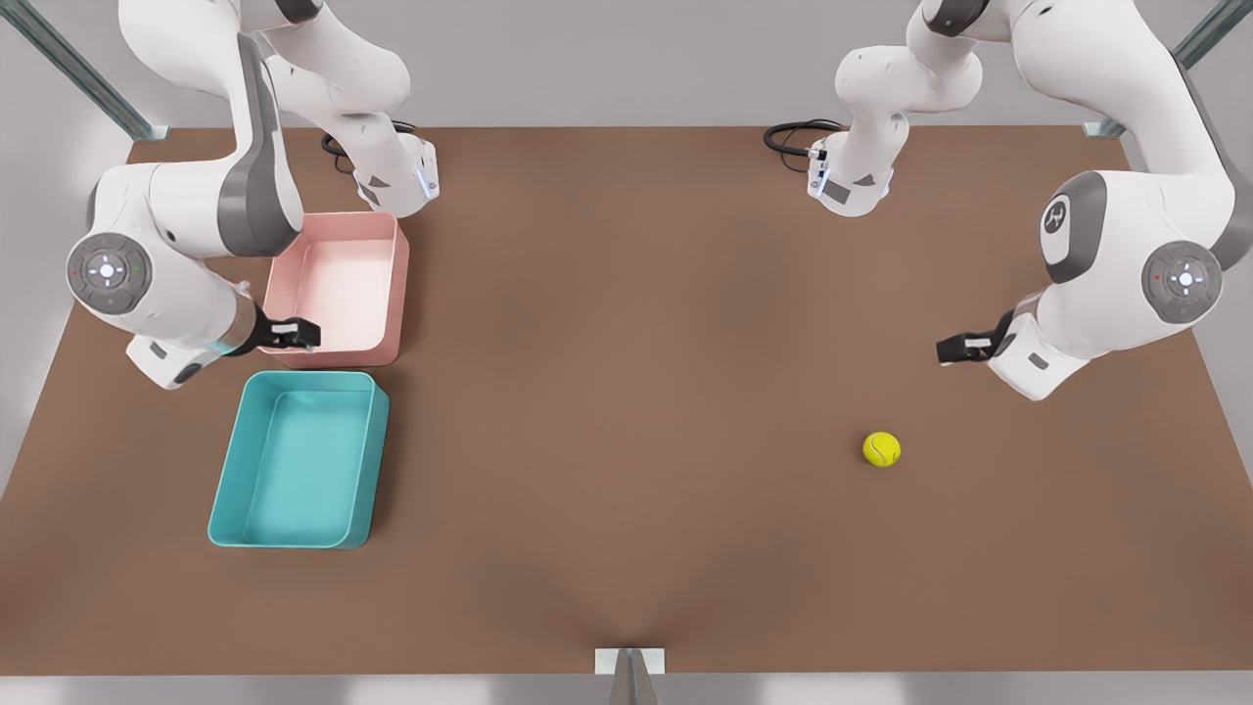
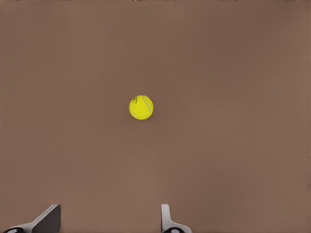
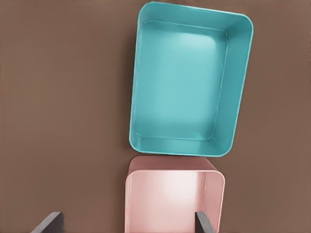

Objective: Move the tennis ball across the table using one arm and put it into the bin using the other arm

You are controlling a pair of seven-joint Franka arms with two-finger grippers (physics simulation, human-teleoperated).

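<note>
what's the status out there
Left pincer open, empty, above table near tennis ball. Right pincer open over pink tray. Teal bin empty. Path clear.

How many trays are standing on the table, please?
2. The teal bin is near the table's edge at the front view's left. The pink tray sits just behind it, close beside it, under the right gripper. Both look empty.

We can read no words, numbers or brand names anywhere. The one sign we find is a small white emblem on the grey panel of the arm at the front view's right.
</note>
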